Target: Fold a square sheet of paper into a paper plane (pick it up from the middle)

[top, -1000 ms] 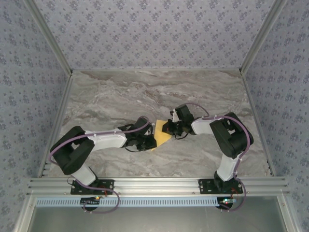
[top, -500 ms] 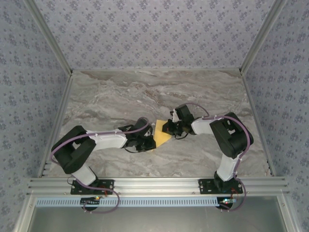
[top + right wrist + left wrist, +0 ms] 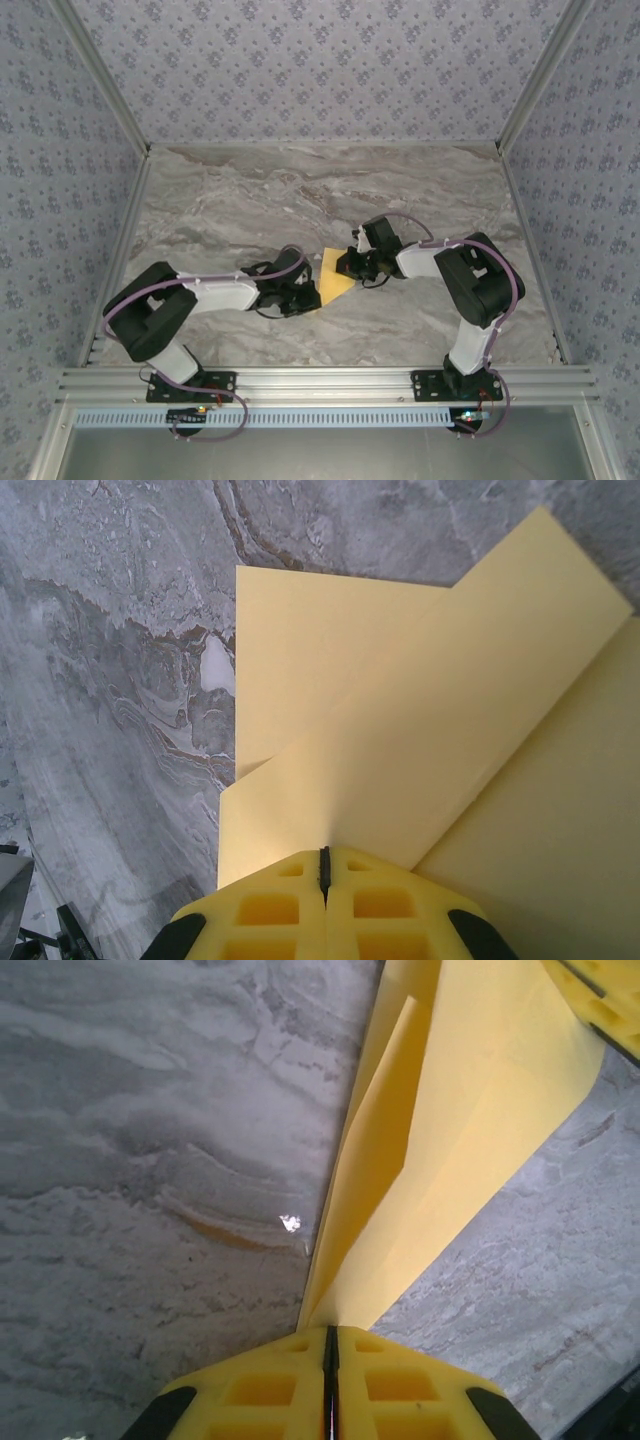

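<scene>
Where my two pincers meet near the middle of the marble table (image 3: 300, 190), the sheet of paper (image 3: 337, 273) sits directly between them, part folded and mustard yellow. My left gripper (image 3: 312, 292) comes at it from the near-left, and my right gripper (image 3: 350, 268) from the far-right, so the paper bridges the short gap from one to the other.

From my left wrist, my left gripper (image 3: 331, 1345) is clenched tight. Its yellow fingers (image 3: 260, 1390) press together, and the sheet of paper (image 3: 480, 1110) comes straight out of the seam between them. From that pinched corner the paper widens as it runs away, up and to the right, with a folded flap along its left side. It is lifted off the marble there.

From my right wrist, my right gripper (image 3: 323, 870) is likewise clamped on the sheet of paper (image 3: 420, 730) at a folded edge. A long band of the sheet slants up to the right across a flatter layer behind it. That layer's square corner points to the upper left.

From above, the sheet's long axis runs from near-left to far-right.

My left arm is folded, with its elbow out to the left and its forearm reaching low to the right. My right arm bends its elbow out to the right and reaches left, with the wrist turned down.
</scene>
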Controlling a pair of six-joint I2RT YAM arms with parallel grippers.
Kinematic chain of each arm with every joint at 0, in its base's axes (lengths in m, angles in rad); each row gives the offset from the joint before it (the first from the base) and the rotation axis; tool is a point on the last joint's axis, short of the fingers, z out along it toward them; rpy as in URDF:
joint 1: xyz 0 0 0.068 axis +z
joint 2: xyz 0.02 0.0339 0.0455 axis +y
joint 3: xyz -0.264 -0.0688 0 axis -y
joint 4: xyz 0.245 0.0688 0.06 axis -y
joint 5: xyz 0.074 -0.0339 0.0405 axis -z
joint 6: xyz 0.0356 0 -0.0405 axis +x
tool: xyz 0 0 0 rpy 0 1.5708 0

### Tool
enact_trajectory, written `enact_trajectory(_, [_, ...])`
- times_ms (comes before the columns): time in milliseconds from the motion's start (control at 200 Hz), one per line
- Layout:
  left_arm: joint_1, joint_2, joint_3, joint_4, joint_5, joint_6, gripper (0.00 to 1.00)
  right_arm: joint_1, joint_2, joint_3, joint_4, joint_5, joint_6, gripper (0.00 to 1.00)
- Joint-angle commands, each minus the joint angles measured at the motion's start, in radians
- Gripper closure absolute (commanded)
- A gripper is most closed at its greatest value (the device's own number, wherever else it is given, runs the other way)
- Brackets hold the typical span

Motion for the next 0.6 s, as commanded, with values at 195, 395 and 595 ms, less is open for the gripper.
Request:
enact_trajectory(195, [0.030, -0.073, 0.110, -0.083, -0.018, 0.055, 0.90, 0.003, 0.083, -0.014, -0.143, 0.122, -0.013, 1.00])
enact_trajectory(395, [0.031, 0.015, 0.117, -0.061, 0.014, 0.058, 0.93, 0.003, 0.085, -0.007, -0.152, 0.119, -0.018, 1.00])
enact_trajectory(595, [0.032, 0.053, 0.098, -0.073, 0.004, 0.053, 0.96, 0.004, 0.085, -0.007, -0.153, 0.118, -0.017, 1.00])
